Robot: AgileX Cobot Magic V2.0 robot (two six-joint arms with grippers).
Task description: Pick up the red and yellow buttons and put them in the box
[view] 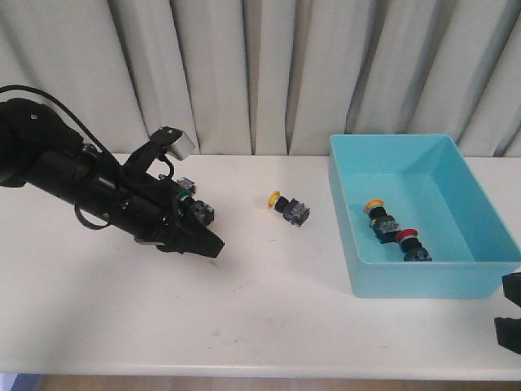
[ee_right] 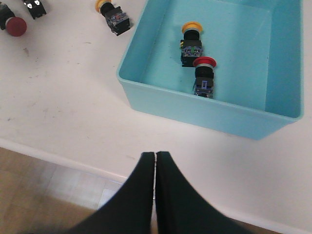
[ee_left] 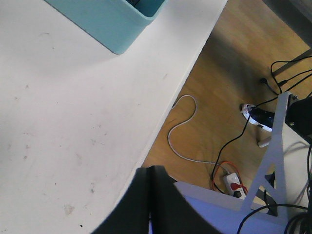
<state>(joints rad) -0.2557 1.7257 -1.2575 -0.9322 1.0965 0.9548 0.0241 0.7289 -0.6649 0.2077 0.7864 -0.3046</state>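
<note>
The turquoise box (view: 407, 273) stands on the right of the white table and holds a yellow button (view: 377, 210) and a red button (view: 409, 240). They also show in the right wrist view: the yellow button (ee_right: 191, 35) and the red button (ee_right: 204, 72) lie inside the box (ee_right: 195, 114). Another yellow button (view: 288, 206) lies on its side on the table left of the box. A red button (ee_right: 14, 25) lies further left. My left gripper (view: 215, 245) is shut and empty, well above the table. My right gripper (ee_right: 155, 155) is shut and empty, near the table's front edge.
Two button bodies (view: 201, 213) sit just behind my left arm, their caps hidden in the front view. A black switch body (ee_right: 35, 7) lies beside the red button. The left wrist view shows the box corner (ee_left: 114, 27), the table edge and floor cables (ee_left: 187, 139).
</note>
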